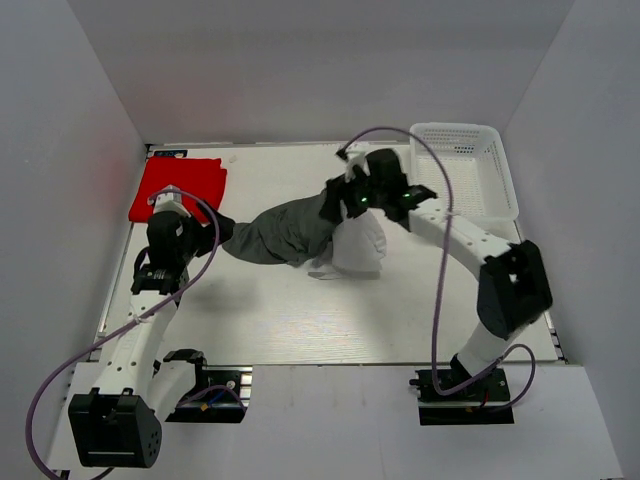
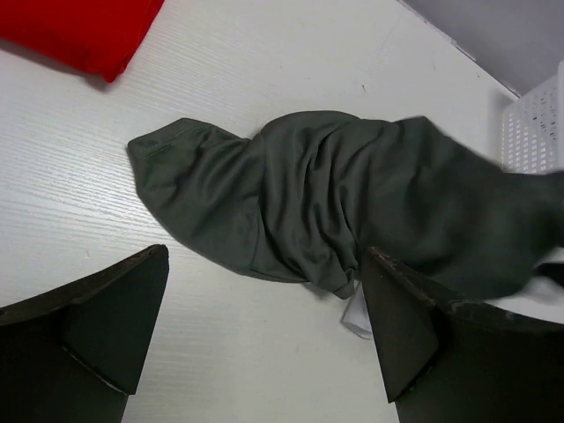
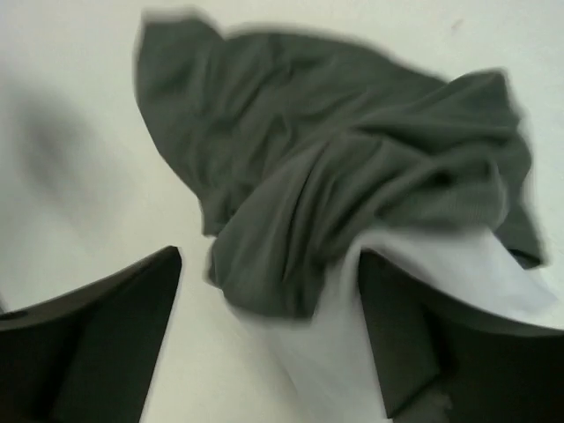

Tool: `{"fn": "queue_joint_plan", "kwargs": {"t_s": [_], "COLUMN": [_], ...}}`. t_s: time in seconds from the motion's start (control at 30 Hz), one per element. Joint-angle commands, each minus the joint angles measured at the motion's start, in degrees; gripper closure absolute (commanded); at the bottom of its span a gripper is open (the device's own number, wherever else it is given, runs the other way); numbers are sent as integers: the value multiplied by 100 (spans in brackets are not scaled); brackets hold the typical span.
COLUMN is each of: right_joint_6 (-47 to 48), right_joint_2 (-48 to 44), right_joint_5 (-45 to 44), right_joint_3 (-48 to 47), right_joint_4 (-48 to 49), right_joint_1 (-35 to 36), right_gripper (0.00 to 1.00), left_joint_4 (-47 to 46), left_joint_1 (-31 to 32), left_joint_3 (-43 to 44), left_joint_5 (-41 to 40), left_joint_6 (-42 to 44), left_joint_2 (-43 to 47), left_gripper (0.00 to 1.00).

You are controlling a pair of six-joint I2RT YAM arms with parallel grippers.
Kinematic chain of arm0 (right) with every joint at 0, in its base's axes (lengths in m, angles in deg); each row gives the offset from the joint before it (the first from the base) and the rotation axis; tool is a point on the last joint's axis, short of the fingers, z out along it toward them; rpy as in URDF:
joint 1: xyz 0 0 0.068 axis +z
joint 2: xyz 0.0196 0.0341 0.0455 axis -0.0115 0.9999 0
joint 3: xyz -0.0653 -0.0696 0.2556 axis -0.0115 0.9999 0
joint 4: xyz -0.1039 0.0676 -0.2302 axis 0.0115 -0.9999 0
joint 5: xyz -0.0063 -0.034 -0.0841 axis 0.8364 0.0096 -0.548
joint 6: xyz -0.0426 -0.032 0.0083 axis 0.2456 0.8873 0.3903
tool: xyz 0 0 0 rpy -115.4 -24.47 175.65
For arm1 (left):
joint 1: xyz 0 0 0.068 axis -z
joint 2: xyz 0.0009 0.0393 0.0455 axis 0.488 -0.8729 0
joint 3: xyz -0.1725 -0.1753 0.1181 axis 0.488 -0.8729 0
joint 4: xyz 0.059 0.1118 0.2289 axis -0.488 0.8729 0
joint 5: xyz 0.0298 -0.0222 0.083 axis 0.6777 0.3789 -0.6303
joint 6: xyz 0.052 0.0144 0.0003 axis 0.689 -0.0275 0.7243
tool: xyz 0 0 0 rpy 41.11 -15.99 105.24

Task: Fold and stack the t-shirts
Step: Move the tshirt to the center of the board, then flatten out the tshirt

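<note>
A crumpled dark grey t-shirt (image 1: 280, 232) lies mid-table, partly over a bunched white t-shirt (image 1: 360, 248). A folded red t-shirt (image 1: 178, 187) lies flat at the far left. My left gripper (image 1: 222, 232) is open and empty at the grey shirt's left end; its view shows the grey shirt (image 2: 335, 198) ahead of the jaws and the red shirt (image 2: 84, 31) at top left. My right gripper (image 1: 338, 205) is open above the grey and white heap; its blurred view shows the grey shirt (image 3: 335, 167) over the white shirt (image 3: 352, 344), with cloth between the fingers.
A white plastic lattice basket (image 1: 470, 170) stands at the far right, its corner also visible in the left wrist view (image 2: 533, 119). White walls enclose the table on three sides. The arm bases sit at the near edge.
</note>
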Motion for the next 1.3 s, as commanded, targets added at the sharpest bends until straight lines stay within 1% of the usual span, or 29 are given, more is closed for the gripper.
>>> {"fn": "queue_joint_plan", "kwargs": {"t_s": [0.0, 0.03, 0.07, 0.1, 0.13, 0.23, 0.27, 0.33, 0.37, 0.43, 0.5, 0.57, 0.6, 0.67, 0.8, 0.9, 0.93, 1.07, 1.1, 1.13, 1.17, 1.2, 1.23, 1.27], "right_joint_6": [600, 878, 925, 934, 943, 793, 671, 696, 723, 741, 705, 696, 723, 767, 1161, 1433, 1461, 1672, 1672, 1629, 1271, 1103, 822, 672], "right_joint_2": [329, 513, 532, 532, 497, 164, -2, -407, -826, -1092, -1460, -1585, -1595, -1533, -1226, -692, -489, 337, 487, 871, 1006, 1137, 1208, 1305], "right_joint_5": [-593, -654, -802, -1369, -1523, -2077, -2252, -2228, -2184, -2166, -2166, -2280, -2307, -2517, -2404, -2351, -2368, -2228, -2158, -2192, -2245, -2210, -2149, -2079], "right_joint_3": [-162, -58, 4, 22, 118, 443, 618, 988, 1372, 1612, 1919, 1999, 2017, 2026, 2035, 1965, 1939, 1755, 1728, 1562, 1473, 1377, 1315, 1410], "right_joint_4": [-251, -278, -252, -252, -261, -243, -69, 90, 387, 573, 549, 452, 225, 109, 29, 354, 624, 811, 986, 1022, 988, 883, 656, 793], "right_joint_1": [587, 728, 782, 835, 922, 914, 879, 862, 853, 844, 774, 686, 668, 598, 501, 405, 413, 360, 343, 326, 282, 290, 264, 238], "right_gripper": [10, 10, 10, 10, 10, 10, 10, 10, 10, 10, 10, 10, 10, 10, 10, 10, 10, 10, 10, 10, 10, 10, 15, 17], "left_joint_4": [30, 30, 30, 30, 30, -23, -23, -23, -23, -75, -75, -75, -23, -75, -137, -137, -137, -32, -31, -31, -31, -31, -31, -31], "left_joint_1": [-7, -7, -7, -7, -7, -7, -7, -7, -7, -7, -7, -7, -7, -7, -7, -7, -7, -7, -7, -7, -7, -7, -7, -7], "left_joint_3": [112, 112, 112, 172, 173, 173, 173, 173, 173, 173, 173, 173, 173, 226, 173, 173, 173, 173, 234, 235, 235, 235, 235, 235], "left_joint_5": [-5, -5, -5, 48, 48, 110, 162, 162, 232, 285, 285, 285, 285, 408, 409, 461, 513, 452, 452, 392, 391, 391, 391, 391], "left_joint_6": [-31, -31, -31, -31, -31, -31, -31, -31, -31, -31, 22, 22, 22, 22, 22, 22, 74, 74, 74, 74, 74, 74, 74, 74], "left_joint_2": [-20, -72, -134, -134, -195, -266, -318, -380, -380, -380, -380, -433, -433, -433, -433, -485, -486, -486, -486, -486, -486, -486, -434, -433], "left_gripper": [0, 0, 0, 0, 0, 0, 0, 0, 0, 0, 0, 0, 0, 0, 0, 0, 0, 0, 0, 0, 0, 0, 0, 0]}}
